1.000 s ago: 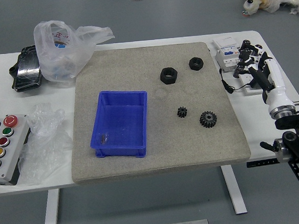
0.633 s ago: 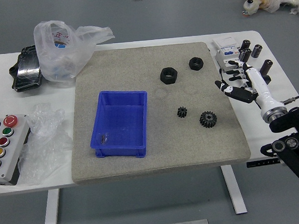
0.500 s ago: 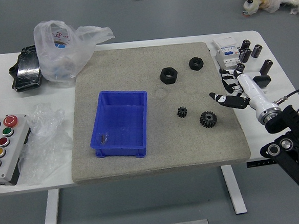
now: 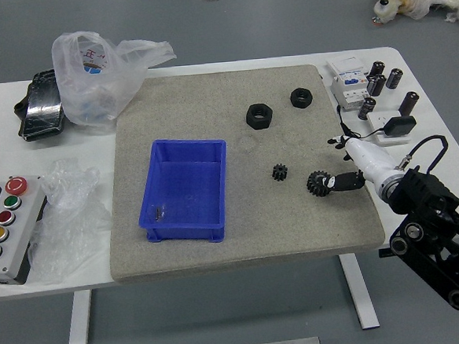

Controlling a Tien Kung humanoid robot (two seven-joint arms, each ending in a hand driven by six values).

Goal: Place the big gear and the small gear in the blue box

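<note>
Big gear (image 4: 317, 184), dark and round with short teeth all around its rim, lies flat on the grey-beige mat (image 4: 253, 232), near the mat's right edge and closer to its near right corner than its far one. Small gear (image 4: 279, 172), just as dark, lies just to its left and slightly farther from the mat's near edge; its teeth are fewer and look chunkier. The blue box (image 4: 185, 191) stands on the mat's left half, nearer the near edge, both gears outside it. The clear plastic bag (image 4: 97, 79) at the desk's (image 4: 94, 268) far left bears a small red and blue print, too small to read; the white carton (image 4: 352, 82) near the far right corner has a blue label, also illegible. The robot's right hand (image 4: 369, 161) reaches in over the mat's right edge, open and grasping nothing, its thumb (image 4: 344, 181) held apart from the other fingers and overlapping the big gear's right side in view; whether they touch I cannot tell. Two black nuts (image 4: 259, 116) (image 4: 301, 98) sit toward the mat's far right corner.
</note>
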